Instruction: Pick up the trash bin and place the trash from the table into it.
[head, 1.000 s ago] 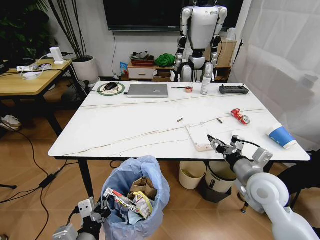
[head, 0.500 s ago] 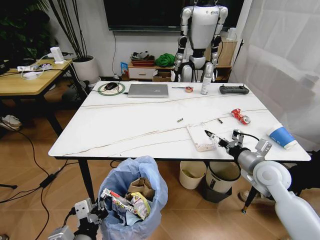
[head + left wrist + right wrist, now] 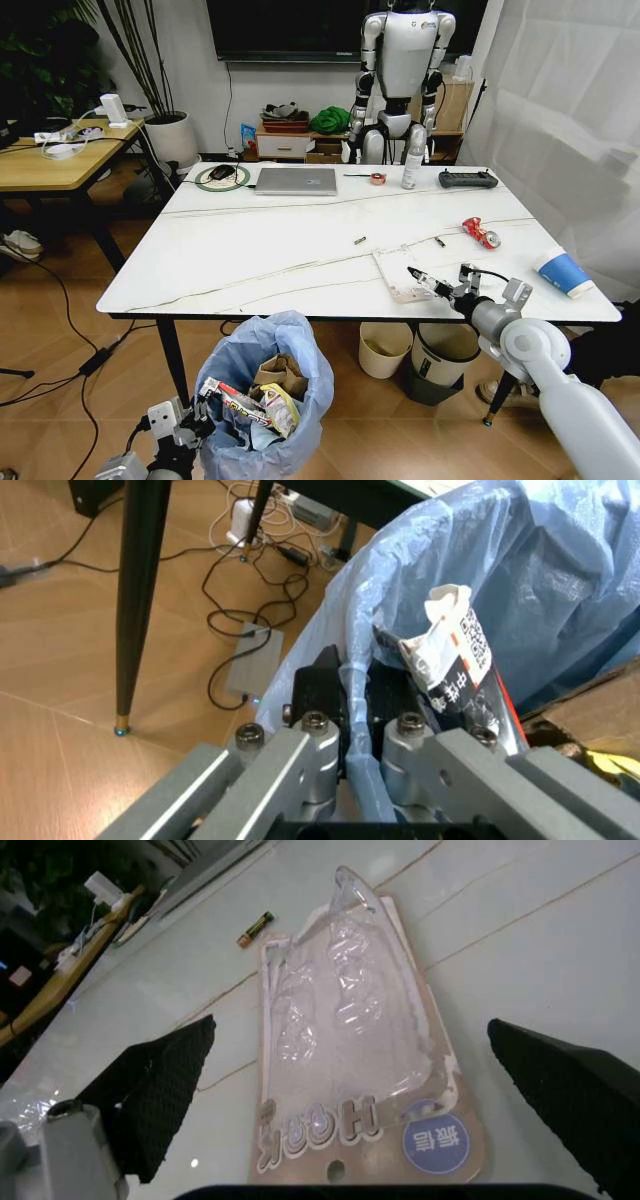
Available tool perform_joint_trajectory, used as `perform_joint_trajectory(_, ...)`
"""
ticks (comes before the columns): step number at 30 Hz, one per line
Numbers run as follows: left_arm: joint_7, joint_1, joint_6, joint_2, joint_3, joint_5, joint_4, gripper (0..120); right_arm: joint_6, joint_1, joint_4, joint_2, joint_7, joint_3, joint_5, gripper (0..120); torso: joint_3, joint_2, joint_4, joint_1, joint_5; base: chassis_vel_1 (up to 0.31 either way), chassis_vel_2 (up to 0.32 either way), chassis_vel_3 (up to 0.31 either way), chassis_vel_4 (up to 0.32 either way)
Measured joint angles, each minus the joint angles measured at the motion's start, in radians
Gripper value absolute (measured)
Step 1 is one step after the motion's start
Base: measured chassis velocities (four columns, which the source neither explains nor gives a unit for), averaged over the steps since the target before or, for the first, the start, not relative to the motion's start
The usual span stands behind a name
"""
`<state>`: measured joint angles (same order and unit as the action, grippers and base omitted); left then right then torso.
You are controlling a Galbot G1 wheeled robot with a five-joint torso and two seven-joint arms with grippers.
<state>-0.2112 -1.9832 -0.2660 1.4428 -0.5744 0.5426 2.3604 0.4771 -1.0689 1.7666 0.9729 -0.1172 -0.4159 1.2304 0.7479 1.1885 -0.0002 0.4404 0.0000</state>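
The large white marble-look table [image 3: 260, 255] with thin dark veins and slim black legs serves as the landmark. Below its near edge, on the wooden floor, the small trash bin [image 3: 262, 395] lined with a puffy light-blue translucent plastic bag is seen, already filled with brown cardboard, a colourful wrapper and white paper. The left gripper [image 3: 190, 425] is placed at the bin's rim on the left side; in the left wrist view its two dark fingers [image 3: 322, 694] are drawn close together on a fold of the blue bag at the rim, with a printed black, white and red wrapper [image 3: 462, 656] just beside them inside the bin.

On the table, near its front edge, a flat white blister packet [image 3: 400, 273] with a clear moulded plastic front is lying. The right gripper [image 3: 425, 281] is held low over the tabletop just beside this packet, its fingers spread wide and nothing between them; in the right wrist view the packet [image 3: 350, 1065] lies between the two black textured pads [image 3: 155, 1084], which are well apart from it on either side. A small battery [image 3: 255, 928] rests on the table beyond the packet. Farther along the table's right side a crushed red can [image 3: 480, 232] and a blue paper cup [image 3: 564, 273] are seen.
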Motion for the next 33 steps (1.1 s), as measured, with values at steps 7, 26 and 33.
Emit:
perform_joint_trajectory(7,-0.001,0.003,0.0,0.0,0.0,0.002,-0.004,0,-0.001,0.009,0.001,0.011,-0.004,0.027,-0.019,100,0.0,0.0,0.0,0.0,-0.0001,0.0,0.0,0.0,0.0)
perform_joint_trajectory(26,-0.002,0.011,0.0,-0.006,-0.004,0.013,-0.005,0,-0.006,0.001,-0.001,0.011,-0.007,0.036,-0.066,41,0.0,0.0,0.0,0.0,0.0,0.0,0.0,0.0,0.0)
perform_joint_trajectory(33,-0.005,0.015,-0.003,-0.008,-0.006,0.017,-0.006,0,-0.01,-0.011,0.032,0.01,-0.002,0.05,-0.053,16,0.0,0.0,-0.0001,0.0,0.0,0.0,0.0,0.0,0.0)
